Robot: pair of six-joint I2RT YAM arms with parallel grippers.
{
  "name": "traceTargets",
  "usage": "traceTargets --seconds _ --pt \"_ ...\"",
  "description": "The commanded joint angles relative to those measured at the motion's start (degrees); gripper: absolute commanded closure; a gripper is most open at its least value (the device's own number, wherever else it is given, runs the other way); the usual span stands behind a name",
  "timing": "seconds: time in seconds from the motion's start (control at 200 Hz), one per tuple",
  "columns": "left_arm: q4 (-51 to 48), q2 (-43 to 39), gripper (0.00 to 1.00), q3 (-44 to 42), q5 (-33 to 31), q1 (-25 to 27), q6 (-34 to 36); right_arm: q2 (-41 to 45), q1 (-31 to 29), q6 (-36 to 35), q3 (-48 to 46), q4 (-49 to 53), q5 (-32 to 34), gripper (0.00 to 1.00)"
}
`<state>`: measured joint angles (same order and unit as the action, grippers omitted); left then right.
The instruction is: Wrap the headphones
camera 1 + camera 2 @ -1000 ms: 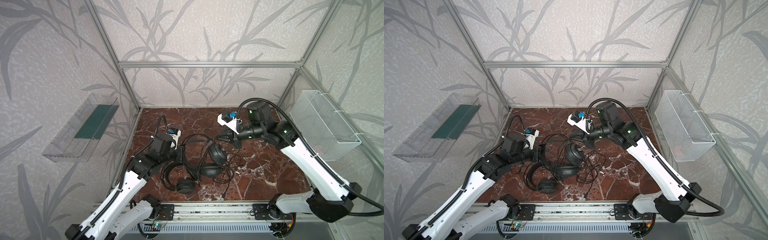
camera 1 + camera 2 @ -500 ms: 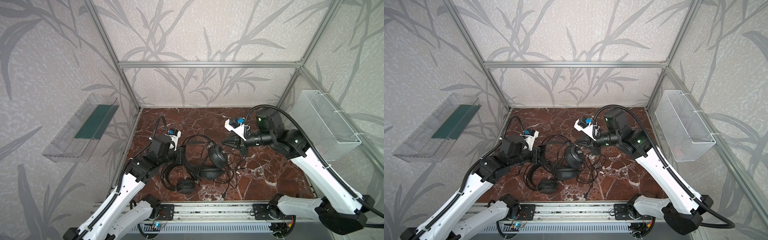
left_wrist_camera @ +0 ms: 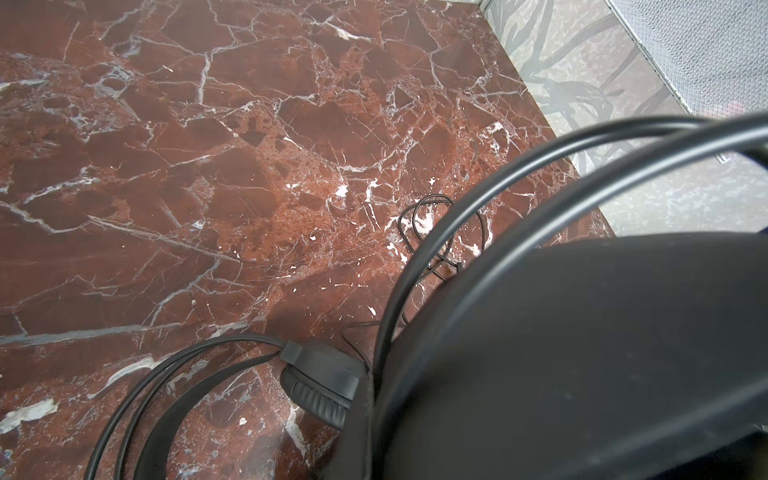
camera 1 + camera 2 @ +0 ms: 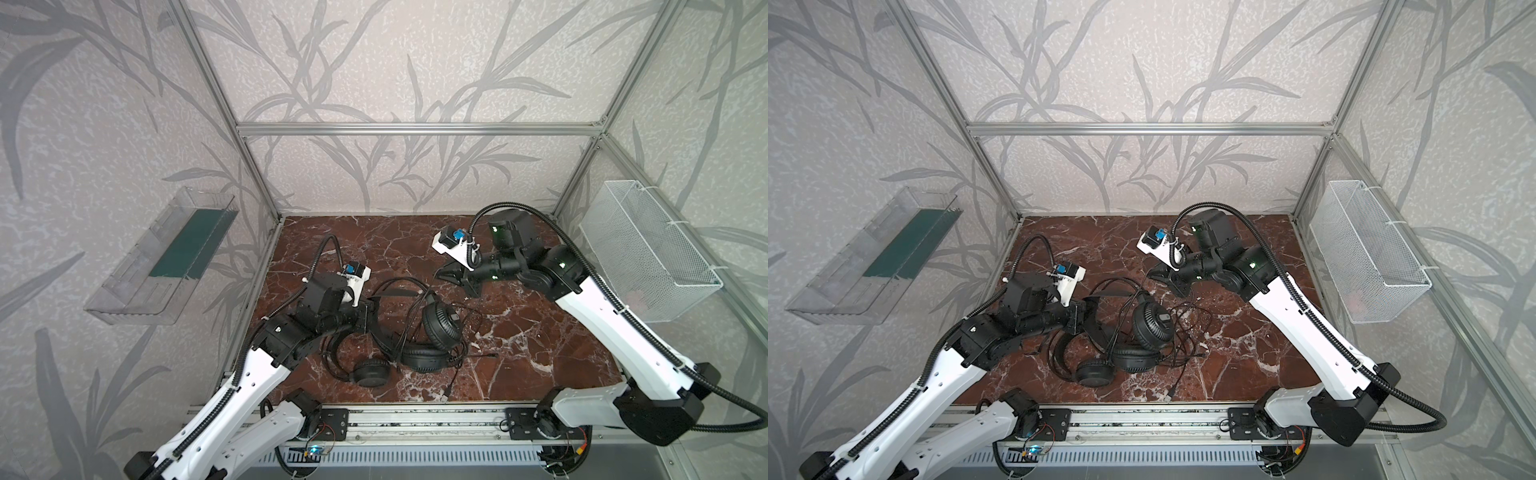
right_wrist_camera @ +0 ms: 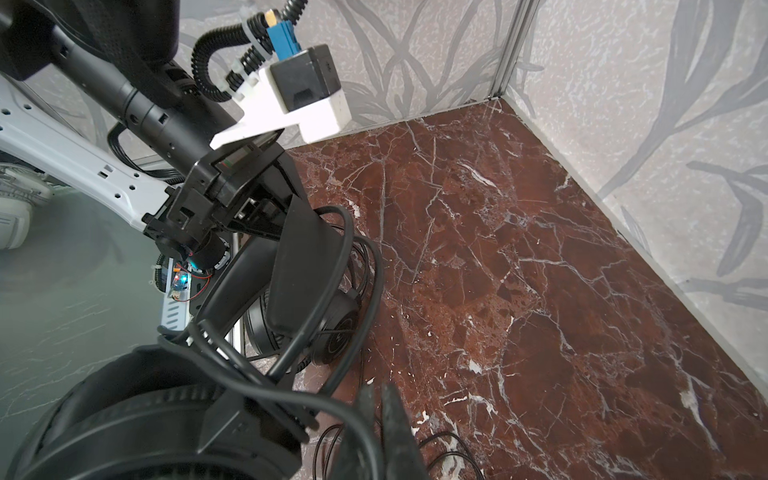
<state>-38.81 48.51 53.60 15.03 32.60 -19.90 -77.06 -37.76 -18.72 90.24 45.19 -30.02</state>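
**Tangled black headphones (image 4: 440, 326) on a marble counter (image 4: 540, 374) between two robot jaws**

The left jaws are clamped on one headset's wide headband (image 5: 307, 257); the rest of the heap lies just beside them, reaching toward the right jaws. Those are pressed together at the heap's opposite edge. A thin cable (image 5: 332, 405) runs past them; whether it is pinched cannot be told.

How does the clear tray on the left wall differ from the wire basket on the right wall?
The clear tray is see-through plastic with a dark green panel in it; the wire basket is white mesh. The clear tray looks shallower than the wire basket. Both are long, open on top and fixed to side walls above the marble table.
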Motion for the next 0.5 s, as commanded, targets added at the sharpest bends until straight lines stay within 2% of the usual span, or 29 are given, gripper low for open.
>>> traceTargets --seconds 0.0,0.22,0.35,0.5 --pt "1.33 -0.15 1.0 -0.09 3.99 0.7 1.27 -0.04 0.81 1.67 1.01 -3.53 -0.73 0.91" --pt "1.16 0.26 1.0 -0.2 5.24 0.8 1.09 -2.63 0.84 2.35 4.27 -4.67 -4.1 0.91" --pt "1.18 0.09 1.0 -0.17 5.5 1.06 1.18 -4.5 0.8 1.55 4.62 -3.83 -0.37 0.9" --pt "1.3 -0.41 1.0 -0.09 5.71 1.14 1.35 -4.54 0.84 1.7 2.26 -4.66 2.87 0.8"
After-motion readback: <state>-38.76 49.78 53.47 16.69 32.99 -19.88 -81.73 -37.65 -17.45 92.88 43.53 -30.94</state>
